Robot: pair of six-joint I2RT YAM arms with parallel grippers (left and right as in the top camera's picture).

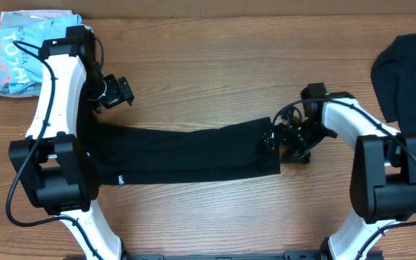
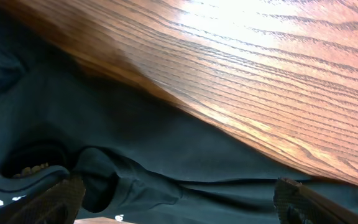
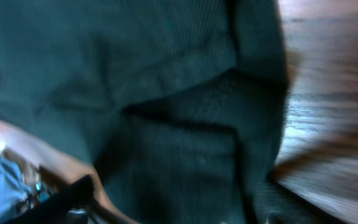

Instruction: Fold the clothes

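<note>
Shirt (image 1: 186, 153), a soft, light, limp folded band, wants pinching at its 3 and 9 o'clock ends; left tool (image 1: 118, 92) spread, right tool (image 1: 279, 139) I cannot tell.

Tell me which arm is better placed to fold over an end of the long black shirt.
Right, likely. The right claw sits at the right end of the black fabric T-shirt, folded into a long strip. The left claw hangs open over the strip's left part.

A brown wooden table (image 1: 193, 87) is filling the view, its grain running side to side. Bright light is glaring off its surface.
</note>
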